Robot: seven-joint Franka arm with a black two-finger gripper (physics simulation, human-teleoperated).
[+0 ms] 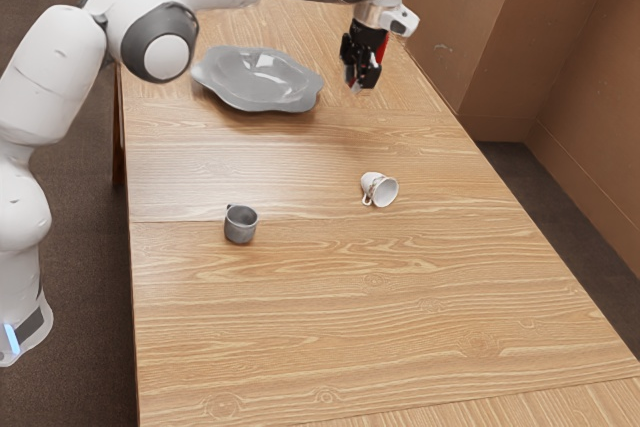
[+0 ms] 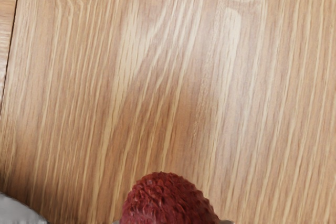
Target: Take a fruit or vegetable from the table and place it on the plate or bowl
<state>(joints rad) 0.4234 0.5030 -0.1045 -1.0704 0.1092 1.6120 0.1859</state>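
Evidently the jaws were clenched narrowly on a red, bumpy-skinned fruit (image 1: 373, 53), held clear above the desk (image 1: 330, 277) and just beside the grey plate (image 1: 255, 77), off its edge toward the exterior view's right. Judged step: carrying, with the pick-up done. The next move would call for a short shift over the plate, then lowering and release. A grey cup (image 1: 240, 223) stood upright and a white cup (image 1: 379, 188) lay tipped, both well apart from the plate.
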